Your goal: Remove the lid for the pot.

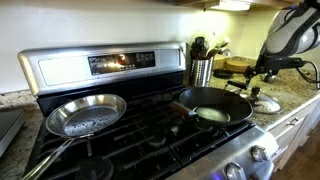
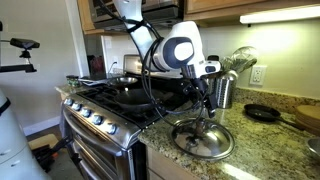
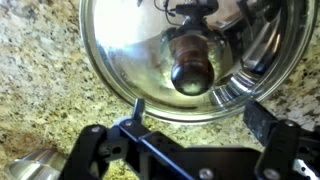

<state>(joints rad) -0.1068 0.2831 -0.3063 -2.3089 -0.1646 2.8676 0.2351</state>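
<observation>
The steel lid (image 3: 120, 50) with a metal rim and a dark knob (image 3: 190, 75) lies flat on the granite counter beside the stove; it shows in both exterior views (image 1: 266, 104) (image 2: 203, 139). The black pot (image 1: 215, 105) sits uncovered on the stove's near burner, its handle pointing toward the silver frying pan. My gripper (image 3: 200, 115) hovers just above the lid, open, its fingers spread wide over the lid's knob and holding nothing. It also shows in both exterior views (image 1: 262, 88) (image 2: 205, 108).
A shiny silver frying pan (image 1: 88, 113) sits on another burner. A steel utensil holder (image 1: 202, 68) stands at the back of the counter. A small dark pan (image 2: 262, 113) lies on the counter behind the lid. The stove's control knobs (image 2: 95, 118) line its front.
</observation>
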